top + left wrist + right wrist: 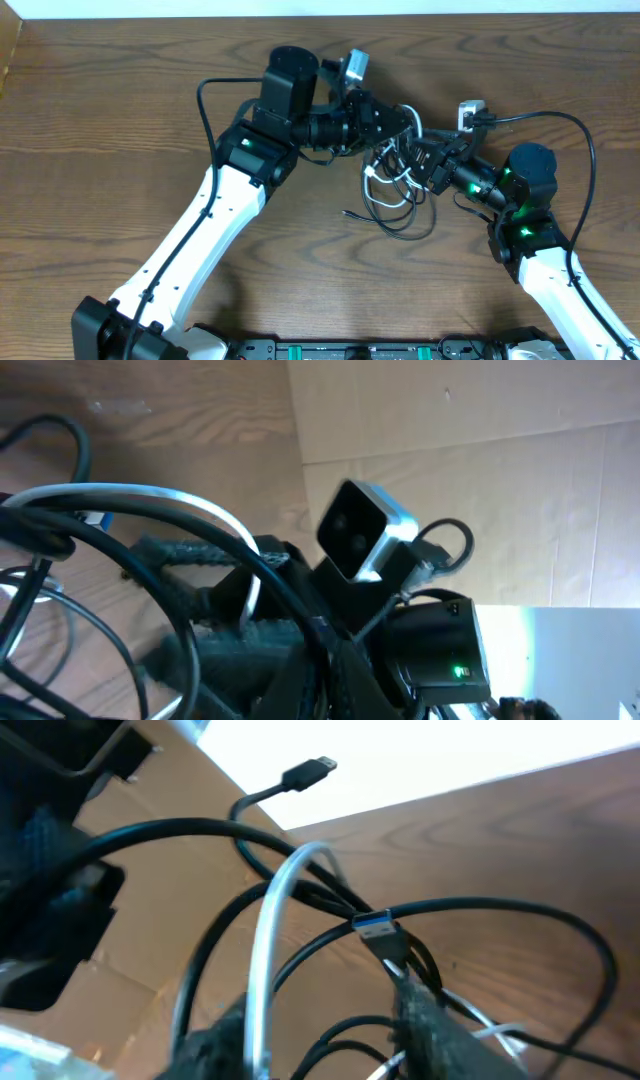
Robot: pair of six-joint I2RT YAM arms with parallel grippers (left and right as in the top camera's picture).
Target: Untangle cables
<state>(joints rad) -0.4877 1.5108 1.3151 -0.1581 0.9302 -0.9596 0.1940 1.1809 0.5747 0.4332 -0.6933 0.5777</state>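
Two arms meet at the tabletop's (120, 120) far middle | cables (395, 205): black loops and one white, tangled between the grippers | left gripper (408, 128): pressed together at the tangle, hold unclear | right gripper (418, 160): fingers (430, 1030) spread either side of white cable (262, 940) and blue-tipped plug (378, 928)

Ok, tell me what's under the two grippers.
Black and white cables loop out below the left gripper and right gripper, over the table. Where the fingers meet them is covered by the grippers.

Dark wood-grain table (90, 110); tan cardboard panel (500, 500) behind; bright white glare (450, 750) past far table edge
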